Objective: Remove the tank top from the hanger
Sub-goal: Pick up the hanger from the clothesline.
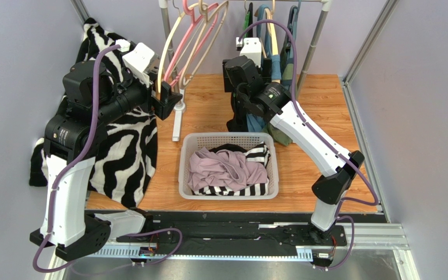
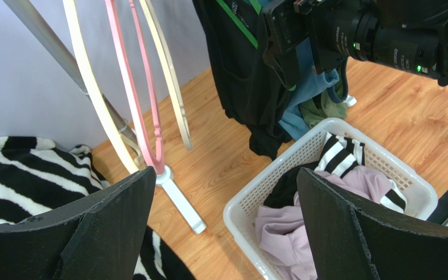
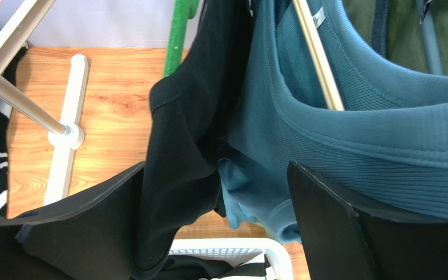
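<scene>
Three tank tops hang on a rack at the back: a black one (image 3: 179, 146) on a green hanger (image 3: 179, 29), a teal one (image 3: 349, 134) on a tan hanger (image 3: 317, 55), and an olive one (image 3: 442, 35) behind. My right gripper (image 3: 216, 169) is open, with the lower black fabric and a teal fold hanging between its fingers; it is not closed on either. From above it (image 1: 239, 122) sits low against the black top (image 1: 249, 123). My left gripper (image 2: 225, 175) is open and empty, beside the empty hangers (image 1: 191, 41).
A white basket (image 1: 227, 137) of pink, striped and black clothes stands in the middle, right below the hanging tops. A zebra-print cloth (image 1: 127, 151) is draped at the left. The rack's white foot (image 1: 178, 122) and poles stand on the wooden floor.
</scene>
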Robot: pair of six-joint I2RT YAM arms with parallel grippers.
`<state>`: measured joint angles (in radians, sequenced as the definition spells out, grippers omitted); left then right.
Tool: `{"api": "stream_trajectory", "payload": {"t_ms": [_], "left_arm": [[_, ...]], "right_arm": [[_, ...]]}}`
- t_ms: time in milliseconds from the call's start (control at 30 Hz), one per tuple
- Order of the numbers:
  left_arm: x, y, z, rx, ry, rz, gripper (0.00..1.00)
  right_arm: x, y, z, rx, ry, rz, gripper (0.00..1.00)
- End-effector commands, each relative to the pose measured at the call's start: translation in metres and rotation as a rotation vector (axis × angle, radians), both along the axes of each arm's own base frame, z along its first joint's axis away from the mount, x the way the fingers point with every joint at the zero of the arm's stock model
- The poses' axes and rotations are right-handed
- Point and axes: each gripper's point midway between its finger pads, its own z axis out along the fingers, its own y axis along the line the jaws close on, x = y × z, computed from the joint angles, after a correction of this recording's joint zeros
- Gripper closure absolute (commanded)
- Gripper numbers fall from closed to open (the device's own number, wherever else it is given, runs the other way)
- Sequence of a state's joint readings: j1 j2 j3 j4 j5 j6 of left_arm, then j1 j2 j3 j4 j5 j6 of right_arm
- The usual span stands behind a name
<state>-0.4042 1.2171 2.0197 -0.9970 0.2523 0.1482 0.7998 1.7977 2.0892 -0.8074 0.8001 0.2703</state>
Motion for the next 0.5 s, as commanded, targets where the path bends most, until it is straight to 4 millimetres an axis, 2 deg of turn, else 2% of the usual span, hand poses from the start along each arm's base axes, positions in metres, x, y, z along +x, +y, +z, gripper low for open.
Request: {"api": "stream_trajectory", "payload": {"t_ms": [0,67,167,200,233,300,367,400,467], "left_arm": [[-0.006,0.002,0.01,-0.005,-0.058,-0.009,0.01],[-0.007,0.003,0.009,-0.001,-0.059,-0.008,0.01],[-0.007,0.002,0.006,0.0,-0.054,-0.012,0.01],[-0.007,0.003,0.003,0.002,-0.048,-0.008,0.01],[-0.006,0.003,0.003,0.002,-0.047,-0.008,0.01],[-0.005,0.002,0.001,0.005,-0.043,-0.01,0.01],[-0.006,0.002,0.001,0.004,-0.043,-0.013,0.01],[-0.006,0.002,0.0,0.004,-0.039,-0.013,0.01],[-0.005,0.0,-0.001,0.004,-0.034,-0.019,0.01]], "right_arm": [[0.0,-0.01,0.025,0.092,-0.056,-0.014,0.12],[0.004,-0.011,0.021,0.096,-0.058,-0.012,0.17],[0.011,-0.013,0.019,0.105,-0.052,0.0,0.35],[0.011,-0.011,0.018,0.114,-0.046,0.021,0.49],[0.014,-0.014,0.019,0.119,-0.05,0.018,0.56],[0.016,-0.016,0.017,0.112,-0.041,0.03,0.68],[0.015,-0.018,0.02,0.113,-0.049,0.039,0.75],[0.015,-0.019,0.016,0.097,-0.044,0.048,0.82],[0.014,-0.02,0.023,0.097,-0.066,0.066,0.94]]}}
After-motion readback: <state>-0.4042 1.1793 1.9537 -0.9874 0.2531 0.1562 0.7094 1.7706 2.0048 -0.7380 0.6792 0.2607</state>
